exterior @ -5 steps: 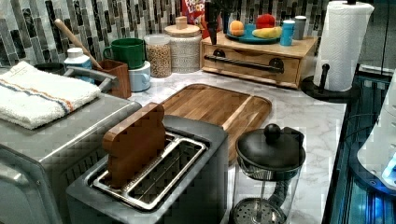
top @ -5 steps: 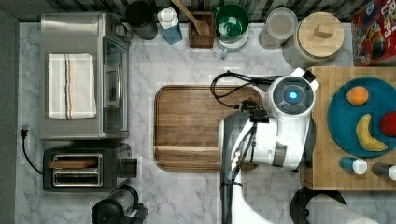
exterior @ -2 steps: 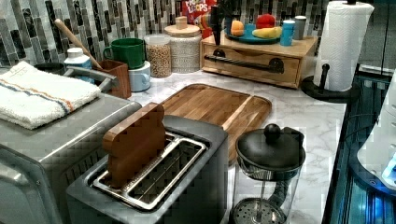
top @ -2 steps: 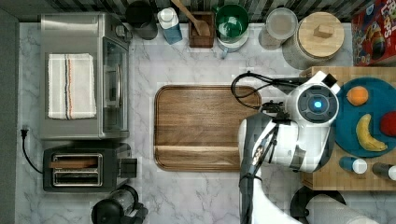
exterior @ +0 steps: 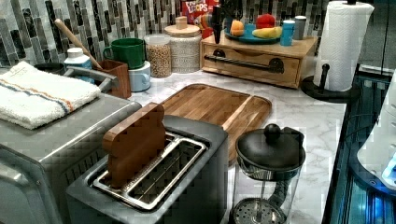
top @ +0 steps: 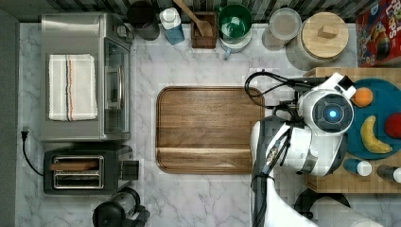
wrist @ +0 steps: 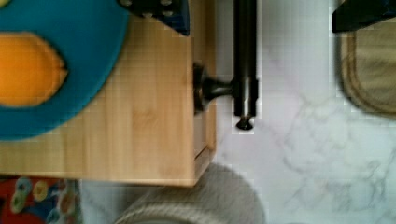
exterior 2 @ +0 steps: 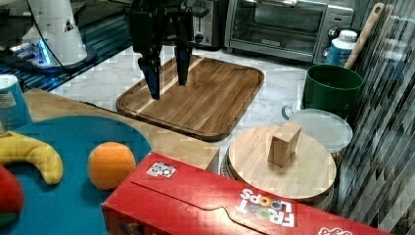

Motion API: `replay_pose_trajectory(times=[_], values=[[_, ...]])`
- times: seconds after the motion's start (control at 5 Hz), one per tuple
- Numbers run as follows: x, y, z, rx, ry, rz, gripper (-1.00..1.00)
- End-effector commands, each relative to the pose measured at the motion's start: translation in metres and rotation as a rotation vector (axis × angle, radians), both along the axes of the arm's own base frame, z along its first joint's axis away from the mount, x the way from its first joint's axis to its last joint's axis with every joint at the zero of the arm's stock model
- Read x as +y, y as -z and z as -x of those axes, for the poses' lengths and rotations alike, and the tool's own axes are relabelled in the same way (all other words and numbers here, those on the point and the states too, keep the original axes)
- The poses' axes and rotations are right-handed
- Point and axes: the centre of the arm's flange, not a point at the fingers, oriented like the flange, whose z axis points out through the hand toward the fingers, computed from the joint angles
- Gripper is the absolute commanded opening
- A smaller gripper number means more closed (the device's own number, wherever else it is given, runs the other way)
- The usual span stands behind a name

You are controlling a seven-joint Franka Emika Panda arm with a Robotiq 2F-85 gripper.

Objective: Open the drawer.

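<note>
I see the gripper (exterior 2: 167, 81) with fingers apart, above the handle (wrist: 245, 60). I'd lower until they straddle the bar, clamp, then pull the drawer (exterior: 252, 62) straight out.

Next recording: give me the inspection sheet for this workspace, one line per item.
Surface: white marble counter, with a walnut cutting board at its centre.
Job's things: drawer shut, its black bar handle untouched.
Clutter: teal plate with fruit on the drawer unit; toaster oven, toaster, French press, green mug, jars, cereal box, paper towel roll.
Pincer: pincer open, hanging above the drawer's handle end, touching nothing.
Cables: black arm cable looping over the board's corner; toaster cord.
Surroundings: tiled backsplash.
</note>
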Motion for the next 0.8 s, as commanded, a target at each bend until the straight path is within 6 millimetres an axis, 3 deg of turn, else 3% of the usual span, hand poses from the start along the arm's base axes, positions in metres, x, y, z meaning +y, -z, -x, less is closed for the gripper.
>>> replay_pose_trajectory(times=[0.2, 0.4, 0.8], values=[[0.01, 0.049, 0.017, 0.066, 0.025, -0.065, 1.0], [0.015, 0.053, 0.024, 0.069, 0.058, -0.059, 1.0], [0.006, 0.077, 0.016, 0.033, 0.076, -0.02, 1.0]])
